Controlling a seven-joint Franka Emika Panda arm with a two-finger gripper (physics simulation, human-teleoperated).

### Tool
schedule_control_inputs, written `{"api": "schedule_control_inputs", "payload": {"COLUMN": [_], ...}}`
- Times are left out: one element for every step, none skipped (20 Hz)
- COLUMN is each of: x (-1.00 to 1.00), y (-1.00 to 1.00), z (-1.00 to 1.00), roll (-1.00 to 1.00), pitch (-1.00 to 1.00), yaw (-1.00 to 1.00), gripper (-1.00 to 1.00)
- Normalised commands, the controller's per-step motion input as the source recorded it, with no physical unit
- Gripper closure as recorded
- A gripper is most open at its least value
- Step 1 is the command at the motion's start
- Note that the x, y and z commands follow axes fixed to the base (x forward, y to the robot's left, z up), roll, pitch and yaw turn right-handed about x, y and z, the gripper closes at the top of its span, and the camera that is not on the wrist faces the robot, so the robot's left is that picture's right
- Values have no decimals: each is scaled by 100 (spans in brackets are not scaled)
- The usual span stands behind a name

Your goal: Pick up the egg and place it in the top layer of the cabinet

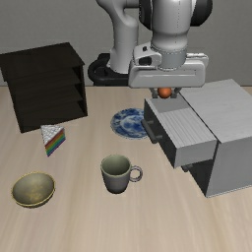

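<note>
The egg (167, 93) is a small orange-brown oval hanging just under the white hand of the arm. My gripper (167, 94) is shut on it, one dark finger on each side. It hovers over the far left end of the grey cabinet (228, 128) on the exterior view's right. The cabinet's top drawer (175, 133) is pulled out toward the exterior view's left, and the egg hangs a little above the drawer's far end.
A blue patterned plate (128, 123) lies on the table just left of the open drawer. A grey-green mug (120, 172) and an olive bowl (33, 190) stand nearer the front. A black shelf unit (44, 84) and a small colourful slice of cake (53, 141) are at the left.
</note>
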Motion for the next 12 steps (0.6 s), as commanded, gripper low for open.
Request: {"api": "schedule_control_inputs", "payload": {"x": [100,100,100,100,100,0,0,0,0,0,0,0], "y": [0,0,0,0,0,100,100,0,0,0,0,0], "z": [0,0,0,0,0,0,0,0,0,0,0,0], "roll": [0,0,0,0,0,0,0,0,0,0,0,0], "pitch": [0,0,0,0,0,0,0,0,0,0,0,0], "yaw": [0,0,0,0,0,0,0,0,0,0,0,0], "gripper": [100,100,100,100,100,100,100,-100,-100,-100,-100,-100]}}
